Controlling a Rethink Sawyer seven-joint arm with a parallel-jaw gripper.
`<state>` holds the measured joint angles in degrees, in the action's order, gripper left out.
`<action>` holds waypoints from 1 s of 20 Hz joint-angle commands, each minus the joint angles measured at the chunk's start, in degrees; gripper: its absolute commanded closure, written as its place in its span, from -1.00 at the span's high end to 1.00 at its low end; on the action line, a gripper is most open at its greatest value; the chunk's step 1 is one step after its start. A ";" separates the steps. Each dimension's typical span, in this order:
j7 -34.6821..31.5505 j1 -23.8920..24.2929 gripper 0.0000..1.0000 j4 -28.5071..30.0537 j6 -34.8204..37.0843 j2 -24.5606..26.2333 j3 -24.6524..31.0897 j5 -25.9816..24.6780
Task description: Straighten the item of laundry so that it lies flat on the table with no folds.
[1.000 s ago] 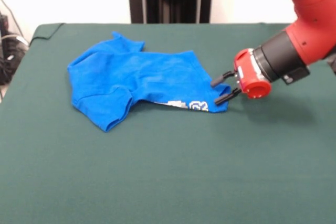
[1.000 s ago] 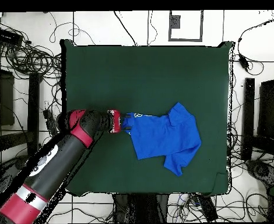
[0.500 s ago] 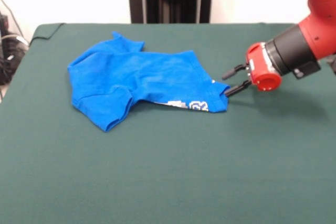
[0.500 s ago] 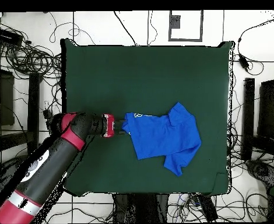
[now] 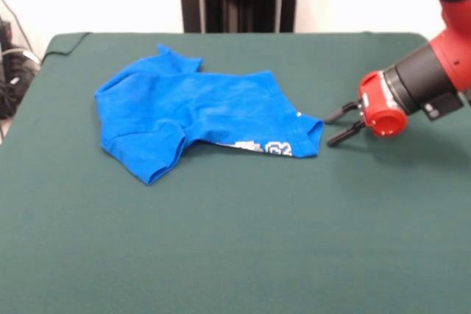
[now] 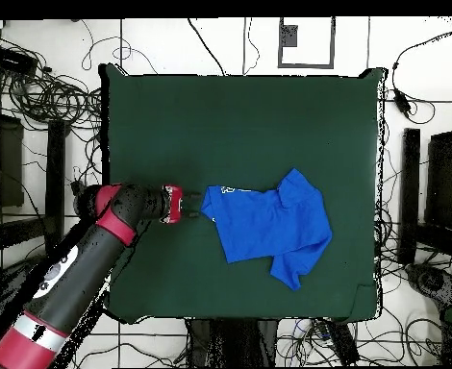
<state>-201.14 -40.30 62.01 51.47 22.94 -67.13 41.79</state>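
The item of laundry (image 5: 199, 115), a bright blue T-shirt, lies rumpled on the left half of the dark green table (image 5: 235, 240). Its lower edge is folded over, so a strip of white lettering (image 5: 265, 148) shows. One sleeve (image 5: 151, 158) points toward the front. My gripper (image 5: 331, 129) hovers low just right of the shirt's right corner, a small gap away from it, open and empty. From overhead the shirt (image 6: 268, 223) sits right of centre on the table (image 6: 239, 125), and the gripper (image 6: 195, 204) is just left of its left edge.
Tangled cables (image 6: 47, 86) lie on the floor around the table. Dark racks (image 6: 446, 192) stand past the right edge in the overhead view. The arm (image 6: 86, 269) crosses the table's lower left corner there.
The gripper has drawn back from the shirt's corner, rightward in the front view, and now stands clear of the cloth. The shirt has not moved.
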 commanded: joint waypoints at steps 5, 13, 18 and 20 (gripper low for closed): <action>-22.61 0.02 1.00 -7.41 -3.15 5.95 3.91 5.89; -21.88 0.09 1.00 -7.49 -1.56 5.71 3.32 5.46; -17.95 -0.05 1.00 -6.25 3.31 2.32 5.53 4.44; -16.15 -0.18 1.00 -5.27 3.97 1.48 5.88 3.59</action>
<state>-203.02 -40.39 61.50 51.79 24.09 -68.65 42.15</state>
